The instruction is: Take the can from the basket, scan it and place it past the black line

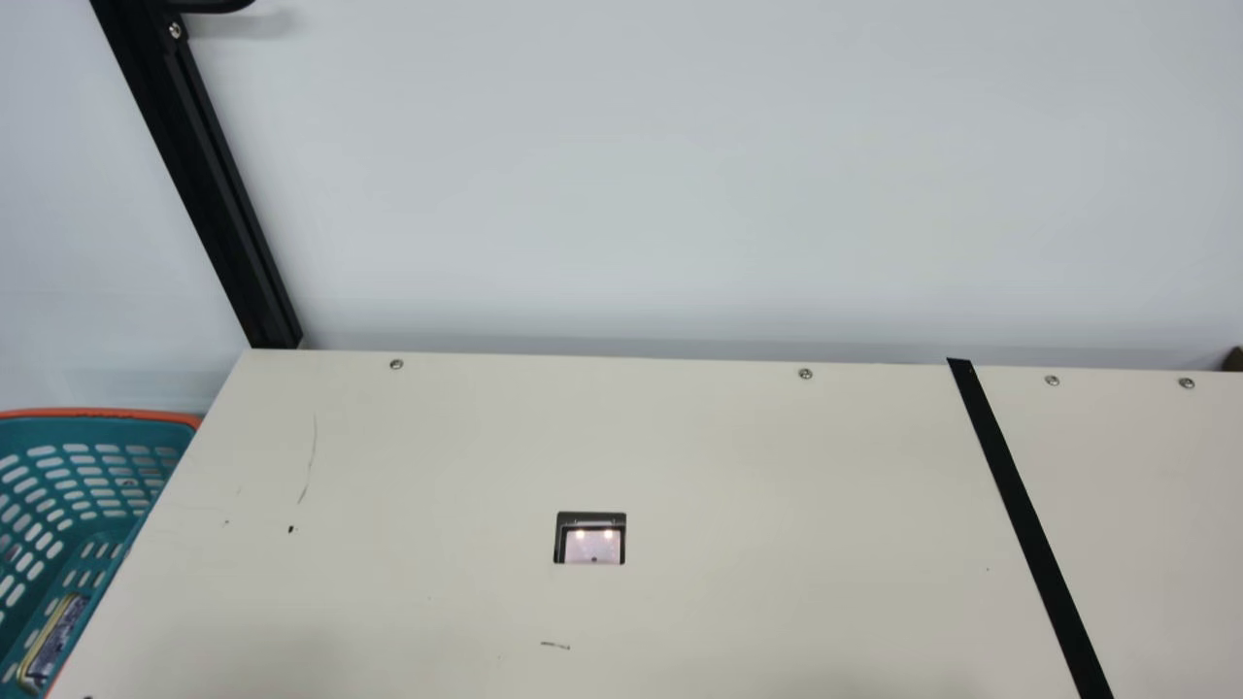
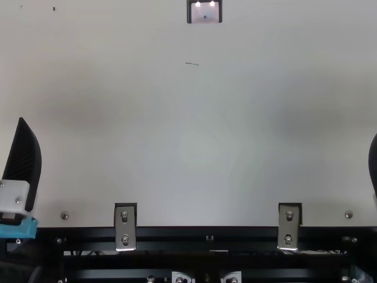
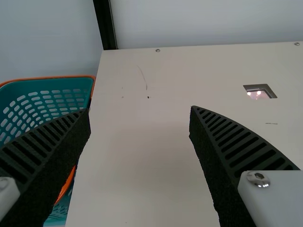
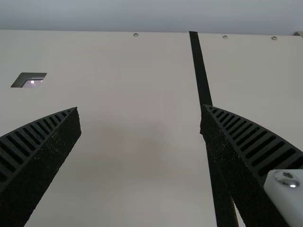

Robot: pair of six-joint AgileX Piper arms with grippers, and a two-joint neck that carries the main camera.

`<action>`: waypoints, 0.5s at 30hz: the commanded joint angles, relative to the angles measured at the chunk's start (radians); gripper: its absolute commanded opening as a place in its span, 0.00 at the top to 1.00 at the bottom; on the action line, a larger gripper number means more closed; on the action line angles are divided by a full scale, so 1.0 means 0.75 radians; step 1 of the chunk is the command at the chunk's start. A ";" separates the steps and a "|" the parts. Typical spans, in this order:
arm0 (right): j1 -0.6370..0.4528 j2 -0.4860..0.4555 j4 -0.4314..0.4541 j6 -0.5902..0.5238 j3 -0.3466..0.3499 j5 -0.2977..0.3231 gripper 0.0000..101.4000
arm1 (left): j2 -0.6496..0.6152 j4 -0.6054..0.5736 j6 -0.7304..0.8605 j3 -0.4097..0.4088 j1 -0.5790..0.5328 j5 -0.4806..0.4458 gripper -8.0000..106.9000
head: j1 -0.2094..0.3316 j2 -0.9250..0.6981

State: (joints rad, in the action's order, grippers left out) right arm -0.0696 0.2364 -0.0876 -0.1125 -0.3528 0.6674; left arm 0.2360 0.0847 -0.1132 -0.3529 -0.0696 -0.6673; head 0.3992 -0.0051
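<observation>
Left pincer (image 2: 25,158) agape; can (image 1: 54,641) lies in basket (image 1: 97,414).

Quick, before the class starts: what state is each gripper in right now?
Left gripper: open, holding nothing.
Right gripper: open, holding nothing.

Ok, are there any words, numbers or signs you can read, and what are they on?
There are none I can read.
Can in the teal basket: coloured side, but any print is too small to read.
Black line: no writing that I can see.
Cream table: small dark marks, not letters.
</observation>
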 commanded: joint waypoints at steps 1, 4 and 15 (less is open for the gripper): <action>0.000 0.000 0.000 0.000 0.000 0.000 0.00 | 0.000 0.000 0.000 0.000 0.000 0.000 0.15 | 0.049 -0.006; 0.000 0.000 0.000 0.000 0.000 0.000 0.00 | 0.000 0.000 0.000 0.000 0.000 0.000 0.15 | 0.049 -0.006; 0.000 0.000 0.000 0.000 0.000 0.000 0.00 | 0.000 0.000 0.000 0.000 0.000 0.000 0.15 | 0.049 -0.109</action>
State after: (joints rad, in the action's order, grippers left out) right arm -0.0696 0.2364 -0.0876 -0.1125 -0.3528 0.6674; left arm 0.2360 0.0847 -0.1132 -0.3529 -0.0696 -0.6673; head 0.4043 -0.0614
